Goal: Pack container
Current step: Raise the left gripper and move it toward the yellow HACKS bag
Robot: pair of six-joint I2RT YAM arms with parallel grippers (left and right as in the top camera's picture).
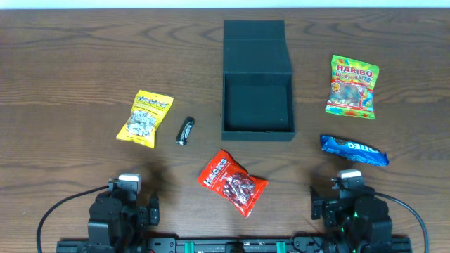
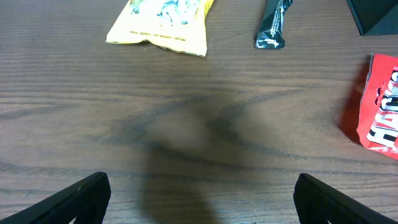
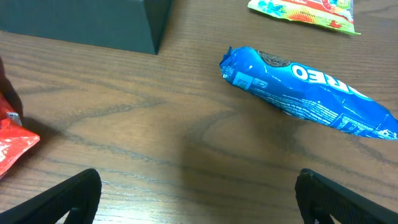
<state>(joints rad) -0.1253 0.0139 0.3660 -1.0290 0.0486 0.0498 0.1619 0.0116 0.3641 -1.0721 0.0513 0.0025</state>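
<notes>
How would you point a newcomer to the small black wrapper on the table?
Start at the open dark box in the middle of the table. Just left of its near corner, the black wrapper lies between it and the yellow packet. It is the smallest item, slim and dark.

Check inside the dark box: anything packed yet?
The container lies open, lid folded back; only its bare dark floor shows, nothing packed. Its shadowed inner edges are too dark to read fully.
</notes>
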